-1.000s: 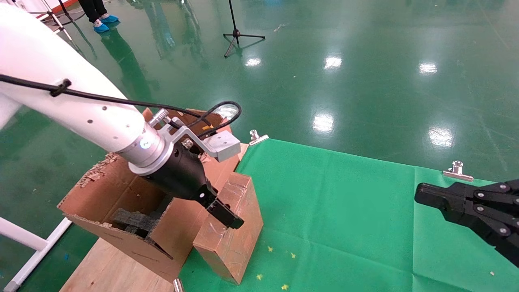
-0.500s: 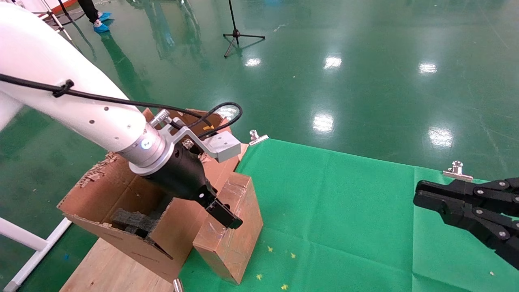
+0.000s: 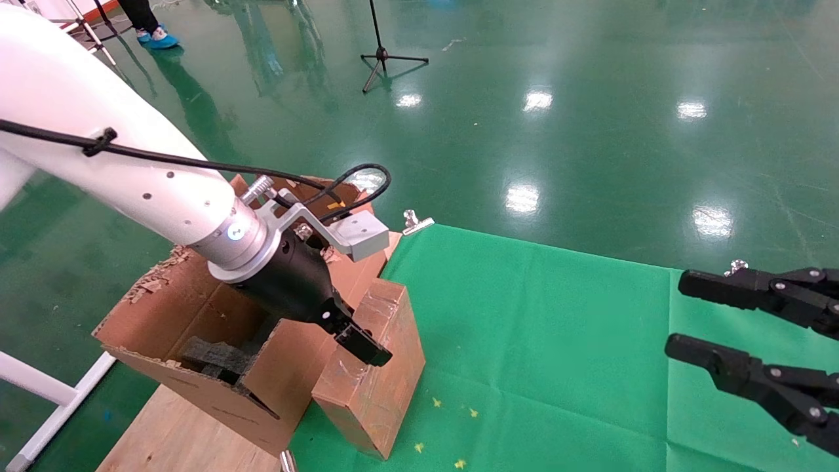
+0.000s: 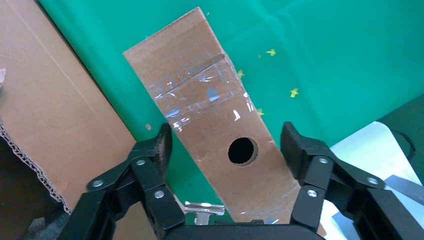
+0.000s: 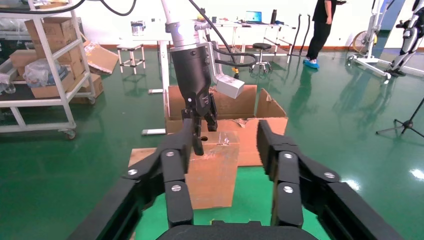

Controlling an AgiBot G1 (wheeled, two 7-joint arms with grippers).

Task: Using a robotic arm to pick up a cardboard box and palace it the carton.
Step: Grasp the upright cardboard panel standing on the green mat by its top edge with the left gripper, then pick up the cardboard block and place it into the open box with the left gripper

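Observation:
The small taped cardboard box (image 3: 383, 387) stands upright on the green cloth, against the carton's side. It has a round hole in its top face (image 4: 210, 115) and also shows in the right wrist view (image 5: 212, 172). The robotic arm's left gripper (image 3: 360, 344) is open and straddles the box's top, one finger on each side with gaps showing (image 4: 227, 142). The large carton (image 3: 190, 314) with ragged flaps holds black foam (image 3: 216, 357) and stands left of the box. My right gripper (image 3: 678, 313) is open and empty at the far right, pointed at the box (image 5: 227, 132).
The green cloth (image 3: 557, 341) covers the table, held by silver clips (image 3: 417, 221). The carton stands on a wooden board (image 3: 170, 432). A white frame leg (image 3: 39, 387) is at the left. A tripod (image 3: 383, 56) and a person's feet (image 3: 157, 39) are far off on the floor.
My right gripper's fingers have spread from shut to open. The left gripper and the box have stayed in place.

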